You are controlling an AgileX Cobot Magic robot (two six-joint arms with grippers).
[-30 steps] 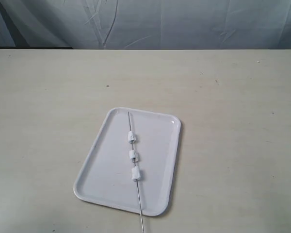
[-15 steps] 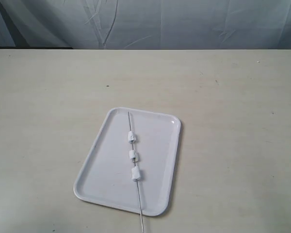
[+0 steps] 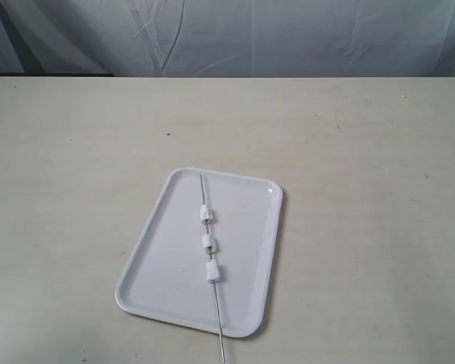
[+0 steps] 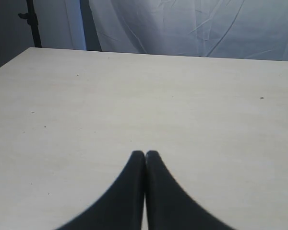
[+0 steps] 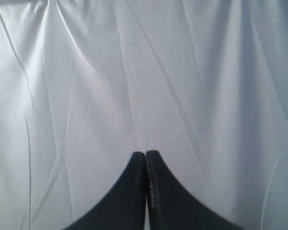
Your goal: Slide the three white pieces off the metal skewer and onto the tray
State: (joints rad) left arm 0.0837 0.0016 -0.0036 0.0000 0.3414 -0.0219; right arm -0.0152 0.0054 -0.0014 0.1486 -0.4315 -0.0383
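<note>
1. Left gripper (image 4: pixel 145 154): two matte black fingers (image 4: pixel 127 196), each broad at the base, curving inward to a narrow rounded tip.
2. Right gripper (image 5: pixel 145 154): same black colour and same curved taper; the surface looks faintly speckled along one inner edge, though that may be image grain.

**Layout, exterior view.** The tray (image 3: pixel 158 282) lies on the desk (image 3: pixel 364 189), close to the desk's near edge. The metal skewer (image 3: pixel 217 312) lies lengthwise along the tray's middle. Its far tip stops just inside the tray's far rim, and its near end crosses the near rim and overhangs the desk. The three white pieces (image 3: pixel 208 243) sit in a row on the skewer, apart from one another, over the tray's centre. A curtain (image 3: pixel 288 38) hangs behind the desk, well beyond the tray's far rim.
</note>
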